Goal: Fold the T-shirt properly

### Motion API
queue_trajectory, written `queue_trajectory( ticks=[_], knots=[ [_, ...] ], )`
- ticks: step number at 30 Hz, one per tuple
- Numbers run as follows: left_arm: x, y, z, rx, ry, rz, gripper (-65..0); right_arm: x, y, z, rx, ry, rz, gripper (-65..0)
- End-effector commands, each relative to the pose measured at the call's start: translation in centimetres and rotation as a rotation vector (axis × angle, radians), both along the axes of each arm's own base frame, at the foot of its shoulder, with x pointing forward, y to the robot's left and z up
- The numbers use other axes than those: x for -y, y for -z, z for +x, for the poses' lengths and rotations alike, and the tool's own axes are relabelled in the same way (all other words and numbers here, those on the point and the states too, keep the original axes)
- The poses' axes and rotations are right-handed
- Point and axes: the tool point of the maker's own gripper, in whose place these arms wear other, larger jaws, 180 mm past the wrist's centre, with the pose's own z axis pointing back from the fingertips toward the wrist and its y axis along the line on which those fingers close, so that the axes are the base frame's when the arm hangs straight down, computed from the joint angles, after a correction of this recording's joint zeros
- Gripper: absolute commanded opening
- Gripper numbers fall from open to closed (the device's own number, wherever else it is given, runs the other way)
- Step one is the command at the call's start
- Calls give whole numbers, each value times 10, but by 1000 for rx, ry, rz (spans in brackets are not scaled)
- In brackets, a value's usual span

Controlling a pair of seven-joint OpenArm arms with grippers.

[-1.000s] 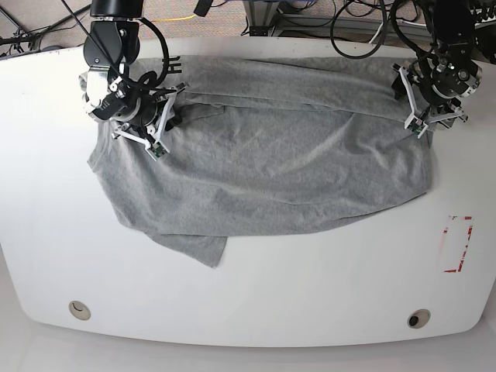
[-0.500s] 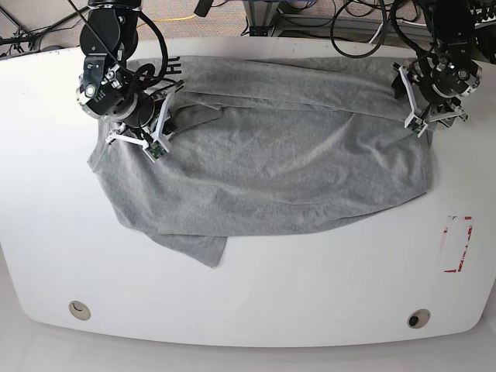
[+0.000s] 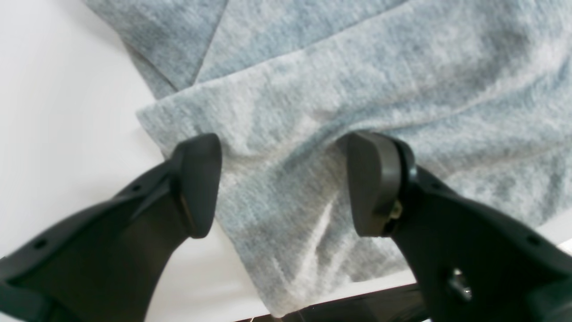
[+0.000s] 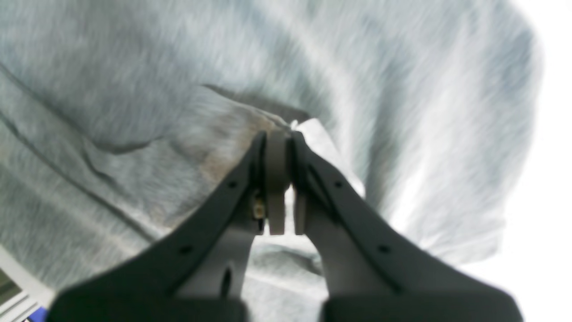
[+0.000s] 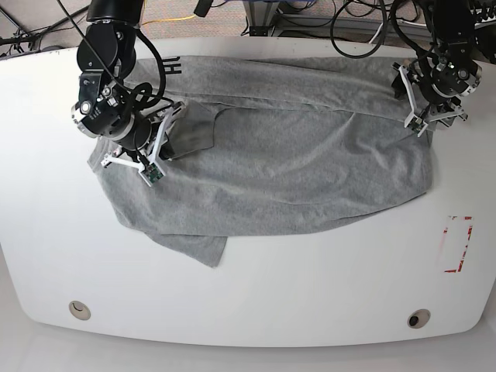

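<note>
Since the earlier frames, the right gripper [image 5: 159, 132], at the left of the base view, had shifted toward the front of the table and dragged a flap of grey cloth with it, so that a small dark fold now lay open beside it, while black lettering [image 5: 172, 67] still showed at the shirt's far edge. The T-shirt [image 5: 294, 167] lay spread and wrinkled across the far half of the white table [image 5: 256, 294], reaching from one arm to the other, with one pointed corner hanging toward the front. In the right wrist view the right gripper [image 4: 279, 143] had its jaws pressed together, and a thin edge of the T-shirt [image 4: 134, 89] was pinched between the fingertips [image 4: 259, 147], with cloth bunched and lifted around them. The left gripper [image 5: 422, 116], at the right of the base view, sat over the shirt's far right corner and looked unchanged in place. In the left wrist view the left gripper [image 3: 283, 183] had its jaws spread wide, with the fingertips [image 3: 199, 179] straddling a corner of the T-shirt [image 3: 357, 80]; the cloth lay between them but was not clamped. A red and white marking [image 5: 457, 244] showed on the table near the right edge, well apart from the shirt.
</note>
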Motion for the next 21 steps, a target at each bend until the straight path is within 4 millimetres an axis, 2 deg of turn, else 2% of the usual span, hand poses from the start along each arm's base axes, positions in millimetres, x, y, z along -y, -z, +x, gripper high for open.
queue_trajectory(
  ticks=[1,8,13,18,20,21],
  knots=[
    [-2,-7,5,25,9,10,-243,0,-10,16,42,-2,16,-650],
    [-2,-7,5,23,9,10,-243,3,1,30,7,13,35,-650],
    [-3,-7,5,24,8,11,-243,3,-4,39,23,15,40,-650],
    [-2,-7,5,23,9,10,-243,-10,-6,47,28,17,82,-648],
    [-2,-7,5,23,11,10,-243,-11,-3,47,16,17,86,-628],
    [-1,-7,5,22,12,9,-243,-11,-2,47,13,18,87,-591]
  ],
)
